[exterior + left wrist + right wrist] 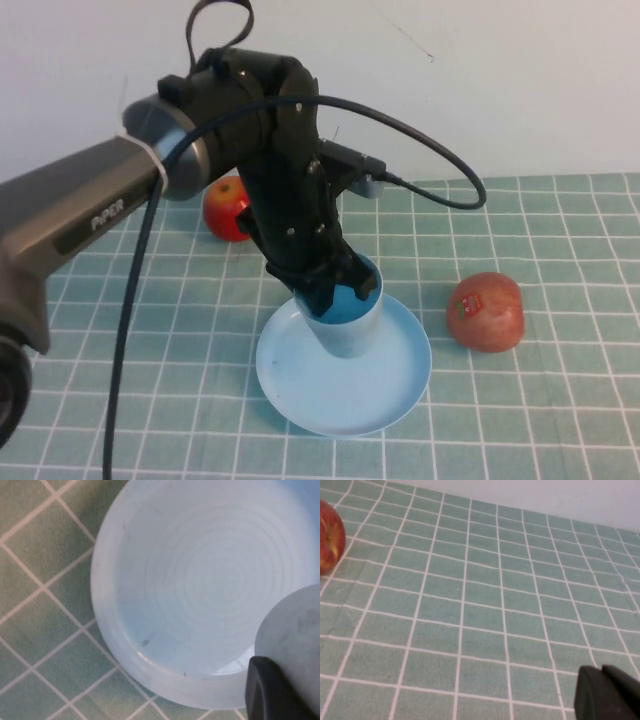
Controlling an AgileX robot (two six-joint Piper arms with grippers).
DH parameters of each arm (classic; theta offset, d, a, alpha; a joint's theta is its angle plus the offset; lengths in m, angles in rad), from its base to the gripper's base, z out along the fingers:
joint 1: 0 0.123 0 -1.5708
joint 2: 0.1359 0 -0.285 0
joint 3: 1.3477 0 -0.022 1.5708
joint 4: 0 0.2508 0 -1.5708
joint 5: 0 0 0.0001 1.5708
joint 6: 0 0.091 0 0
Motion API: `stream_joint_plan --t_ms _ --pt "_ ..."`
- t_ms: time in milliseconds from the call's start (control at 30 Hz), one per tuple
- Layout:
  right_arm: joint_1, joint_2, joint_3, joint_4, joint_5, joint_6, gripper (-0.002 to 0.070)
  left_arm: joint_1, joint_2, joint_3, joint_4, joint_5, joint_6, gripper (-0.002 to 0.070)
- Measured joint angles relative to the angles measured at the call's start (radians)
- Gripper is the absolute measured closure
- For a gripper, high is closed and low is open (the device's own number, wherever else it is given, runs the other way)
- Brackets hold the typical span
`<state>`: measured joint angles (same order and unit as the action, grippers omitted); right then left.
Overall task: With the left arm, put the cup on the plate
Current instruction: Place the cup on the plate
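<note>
The light blue cup (346, 328) is upright over the middle of the light blue plate (400, 372), its base in the air above the plate. My left gripper (335, 290) comes down from above and is shut on the cup's rim, one finger inside and one outside. In the left wrist view the plate (150, 580) fills most of the picture, with the cup's wall (295, 625) and one black finger (272, 692) at the corner. My right gripper (607, 695) hovers over bare cloth, fingers together and empty; it is out of the high view.
A red apple (228, 208) lies behind the left arm, and another red apple (486, 311) lies right of the plate; one also shows in the right wrist view (330, 535). The table has a green checked cloth (540, 420). A black cable (440, 160) loops over it.
</note>
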<state>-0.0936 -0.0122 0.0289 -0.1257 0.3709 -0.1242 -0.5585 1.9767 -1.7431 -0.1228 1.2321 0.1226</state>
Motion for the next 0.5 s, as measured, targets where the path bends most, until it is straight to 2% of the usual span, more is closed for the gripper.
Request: stream_joint_plan --t_ms 333,400,500 --pt "0.000 0.000 0.000 0.000 0.000 0.000 0.0678 0.000 0.126 0.000 0.034 -0.008 -0.028 0.0639" --pt "0.000 0.000 0.000 0.000 0.000 0.000 0.0678 0.000 0.126 0.000 0.034 -0.008 -0.028 0.0601" --pt "0.000 0.000 0.000 0.000 0.000 0.000 0.0678 0.000 0.124 0.000 0.054 -0.008 -0.028 0.0490"
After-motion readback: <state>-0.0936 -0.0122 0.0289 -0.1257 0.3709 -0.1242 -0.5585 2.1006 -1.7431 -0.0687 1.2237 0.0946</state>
